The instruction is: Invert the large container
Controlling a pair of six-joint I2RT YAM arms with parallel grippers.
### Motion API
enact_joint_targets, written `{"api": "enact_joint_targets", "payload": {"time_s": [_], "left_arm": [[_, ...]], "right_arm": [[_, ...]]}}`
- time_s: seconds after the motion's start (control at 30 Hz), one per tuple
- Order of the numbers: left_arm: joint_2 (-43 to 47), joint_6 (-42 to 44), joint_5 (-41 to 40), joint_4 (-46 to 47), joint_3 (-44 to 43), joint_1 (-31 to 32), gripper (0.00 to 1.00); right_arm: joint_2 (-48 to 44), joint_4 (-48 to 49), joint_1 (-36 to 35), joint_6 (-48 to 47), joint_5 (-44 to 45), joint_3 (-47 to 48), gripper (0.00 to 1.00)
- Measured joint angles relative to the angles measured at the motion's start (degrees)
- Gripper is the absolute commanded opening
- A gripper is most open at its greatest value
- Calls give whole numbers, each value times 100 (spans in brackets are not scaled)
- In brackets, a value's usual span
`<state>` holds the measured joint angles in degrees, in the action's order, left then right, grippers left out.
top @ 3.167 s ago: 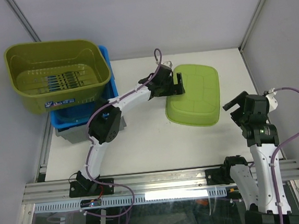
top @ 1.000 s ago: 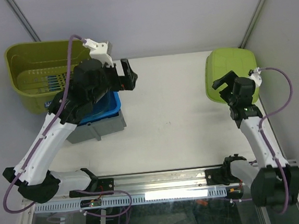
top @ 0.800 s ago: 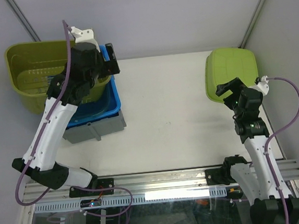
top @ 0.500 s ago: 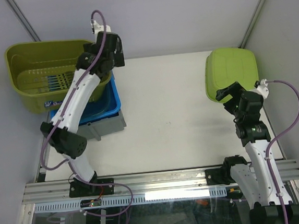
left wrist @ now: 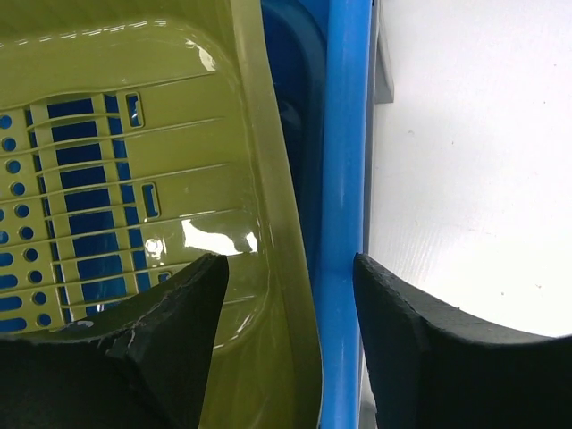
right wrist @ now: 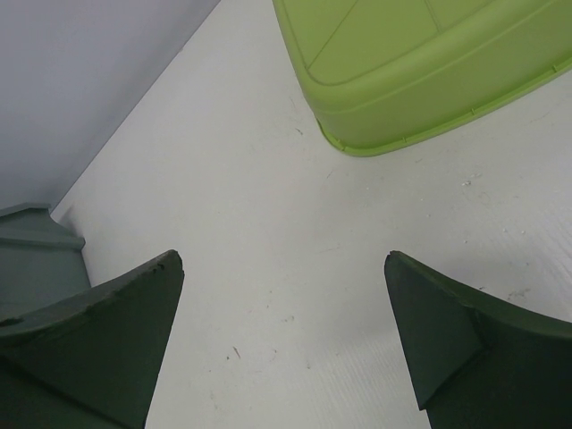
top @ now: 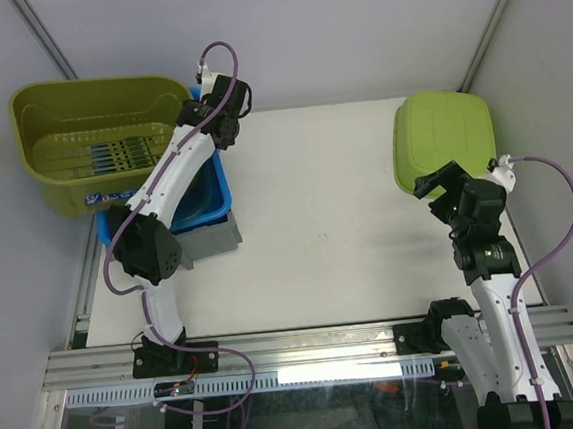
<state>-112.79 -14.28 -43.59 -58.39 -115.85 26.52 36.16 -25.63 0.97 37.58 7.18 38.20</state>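
The large container (top: pixel 54 195) sits upright at 10 o'clock atop a blue bin (left wrist: pixel 344 179), with bare bench (top: pixel 318 232) running from its 3 o'clock rim to the overturned lime tub (top: pixel 441 141) at 2 o'clock. The left arm (top: pixel 177 166) is stretched far out, its left fingers (left wrist: pixel 161 357) part-open astride that rim; the right fingers (right wrist: pixel 89 340) gape wide above the bench, empty.

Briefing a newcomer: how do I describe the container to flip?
Look to the table's far-left corner. It is the olive-green basket stacked on the blue bin, open side up with a slotted floor; the lime tub at right already lies upside down.
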Motion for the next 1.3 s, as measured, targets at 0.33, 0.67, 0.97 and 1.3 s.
{"api": "enact_joint_targets", "payload": {"time_s": [0.33,0.67,0.97,1.3], "left_arm": [[361,0,4,13,151,0,47],[555,15,96,118,310,13,20],[555,391,-190,-247,-367,452,0],[566,1241,-1001,-129,-1777,2050,0]], "right_arm": [[140,-2,0,42,-105,0,99],[140,-4,0,109,-186,-26,99],[140,-4,0,153,-214,-28,99],[129,-9,0,249,-315,-28,99]]}}
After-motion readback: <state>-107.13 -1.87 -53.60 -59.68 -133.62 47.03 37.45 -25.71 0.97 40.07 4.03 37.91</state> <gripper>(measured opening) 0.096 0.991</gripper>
